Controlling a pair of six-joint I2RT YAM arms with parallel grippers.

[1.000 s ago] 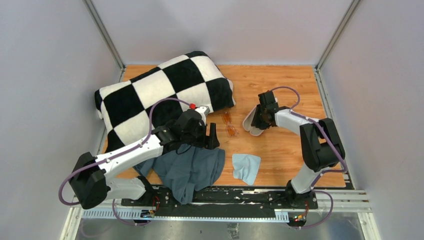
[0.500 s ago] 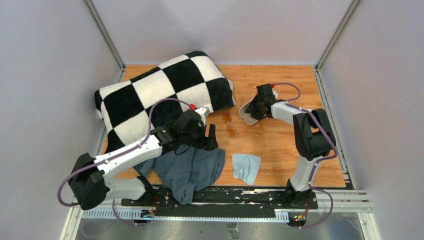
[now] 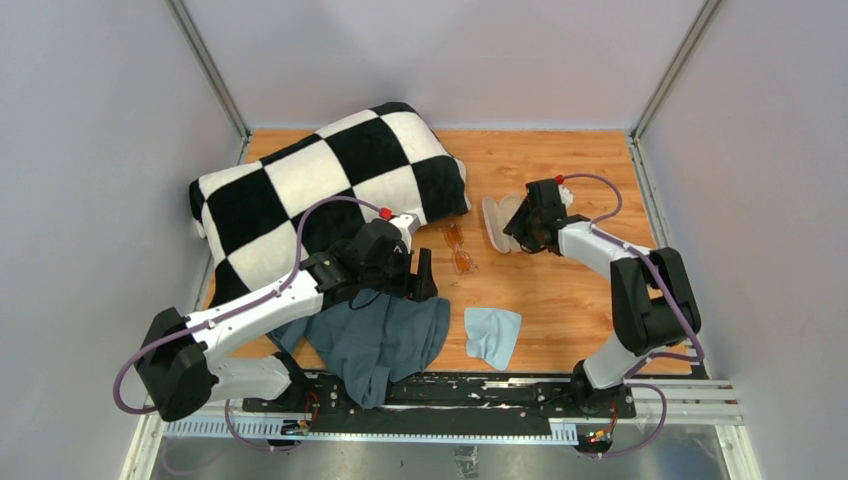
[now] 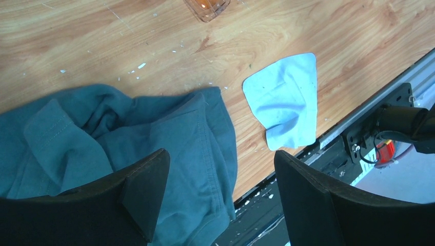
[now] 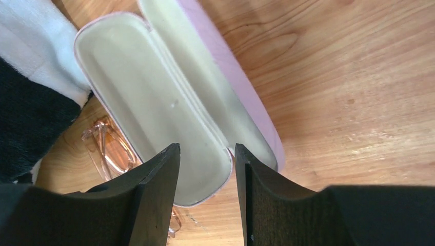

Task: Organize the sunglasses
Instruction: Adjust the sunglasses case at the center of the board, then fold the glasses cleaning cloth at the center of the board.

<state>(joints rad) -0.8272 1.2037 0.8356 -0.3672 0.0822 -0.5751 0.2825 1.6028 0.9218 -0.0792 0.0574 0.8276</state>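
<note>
The sunglasses (image 3: 458, 248), with orange-amber lenses and a thin frame, lie on the wooden table between the two arms. They also show beside the case in the right wrist view (image 5: 110, 148), and one lens sits at the top edge of the left wrist view (image 4: 206, 7). The pink case (image 3: 500, 222) lies opened flat just right of them, its cream lining (image 5: 154, 102) facing up. My right gripper (image 5: 208, 159) hovers over the case's near end, open and holding nothing. My left gripper (image 4: 221, 154) is wide open above a teal garment's edge, also holding nothing.
A teal garment (image 3: 375, 335) lies crumpled under the left arm near the front rail. A small light-blue cloth (image 3: 492, 335) lies to its right. A black-and-white checkered blanket (image 3: 320, 190) fills the back left. White walls enclose the table on three sides.
The right gripper swung the pink case open, let go and widened; the case now lies flat with both halves up. The left arm has not moved.
</note>
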